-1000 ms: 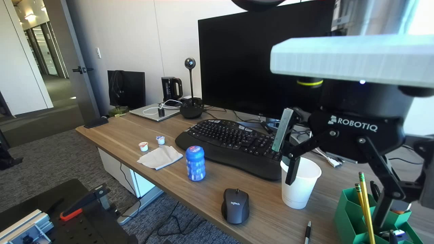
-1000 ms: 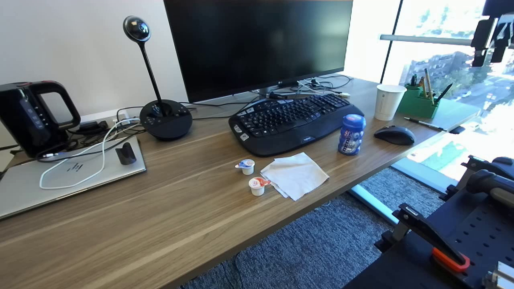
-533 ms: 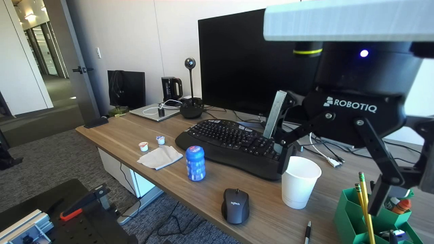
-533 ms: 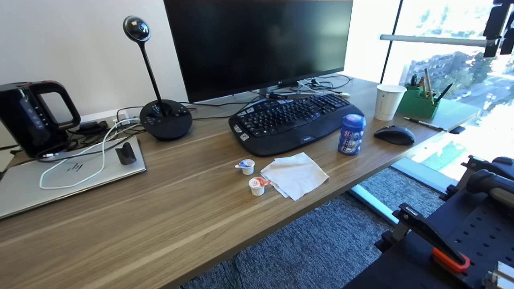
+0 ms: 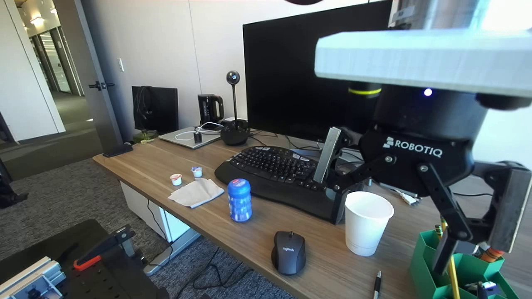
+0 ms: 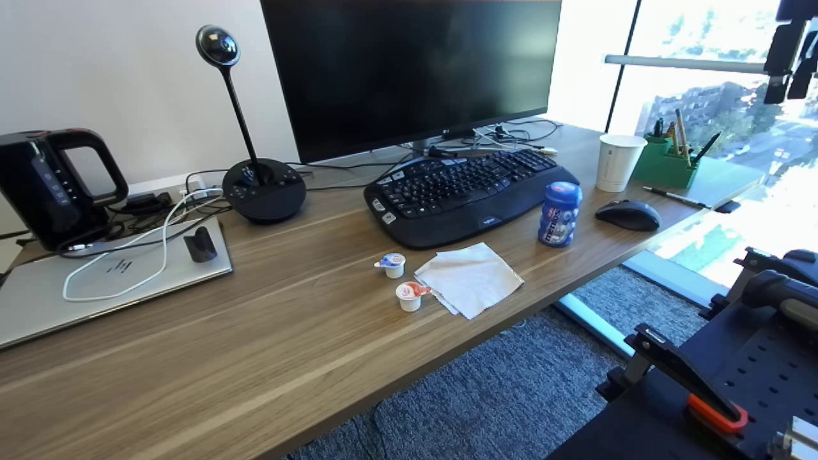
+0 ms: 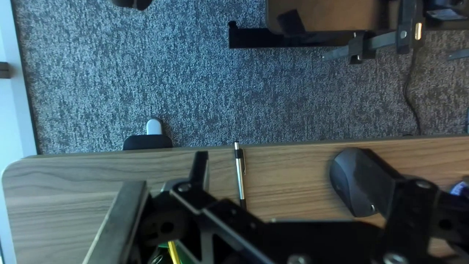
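Observation:
My gripper is open with nothing between its fingers. In an exterior view it hangs well above the desk at the far right, partly out of frame. In the wrist view its fingers spread over a silver and black pen and a dark mouse; one finger partly covers the mouse. A white paper cup stands upright beside the green pencil holder, which holds pencils and pens. The holder is partly hidden by a finger. I see no contact with any object.
A blue gum bottle stands before the black keyboard and large monitor. A white cloth and two creamer cups lie farther along. A webcam, laptop and kettle stand at the far end.
My gripper rose a little, then came partly back down, and has shifted slightly left in an exterior view. It stays open. The objects on the desk have not moved.

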You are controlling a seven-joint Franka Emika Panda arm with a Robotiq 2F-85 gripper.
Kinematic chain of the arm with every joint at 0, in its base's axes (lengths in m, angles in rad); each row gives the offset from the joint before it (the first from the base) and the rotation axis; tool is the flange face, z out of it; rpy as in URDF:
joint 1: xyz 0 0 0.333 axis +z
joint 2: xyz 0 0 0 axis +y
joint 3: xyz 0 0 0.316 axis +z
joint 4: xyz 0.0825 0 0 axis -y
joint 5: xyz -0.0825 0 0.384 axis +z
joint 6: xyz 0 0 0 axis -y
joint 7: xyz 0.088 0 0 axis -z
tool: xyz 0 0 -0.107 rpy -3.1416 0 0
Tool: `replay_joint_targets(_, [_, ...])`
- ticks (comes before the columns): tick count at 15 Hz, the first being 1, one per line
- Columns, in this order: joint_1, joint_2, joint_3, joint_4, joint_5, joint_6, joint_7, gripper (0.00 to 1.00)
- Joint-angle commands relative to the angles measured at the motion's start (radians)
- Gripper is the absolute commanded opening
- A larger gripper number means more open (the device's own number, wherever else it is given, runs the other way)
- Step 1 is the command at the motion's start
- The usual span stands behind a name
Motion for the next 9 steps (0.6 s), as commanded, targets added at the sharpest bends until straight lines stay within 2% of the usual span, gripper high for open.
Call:
replay_joint_targets(1, [0.004, 0.045, 0.007, 0.023, 0.010, 0.058, -0.009, 1.00])
replay_joint_targets(9, [0.005, 0.131, 0.019, 0.039, -0.005, 0.251, 0.043, 1.00])
